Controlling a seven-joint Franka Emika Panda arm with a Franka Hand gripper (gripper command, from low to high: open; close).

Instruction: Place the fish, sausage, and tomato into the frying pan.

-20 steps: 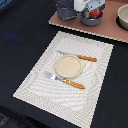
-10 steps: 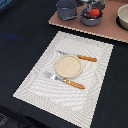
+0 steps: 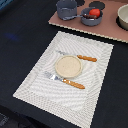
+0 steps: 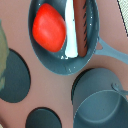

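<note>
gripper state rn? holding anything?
Gripper: open, holding nothing. Tomato, fish and sausage all lie in the frying pan.

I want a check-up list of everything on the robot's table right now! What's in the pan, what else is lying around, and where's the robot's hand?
Surface: dark table with a pale striped placemat and a brown stove board.
Job's things: frying pan holds the tomato, the fish and the sausage, side by side.
Clutter: dark grey pot beside the pan; tan plate on the placemat between a knife and a fork; bowl at the exterior view's right.
Tool: nothing seen.
Cables: nothing seen.
Surroundings: nothing seen.
</note>
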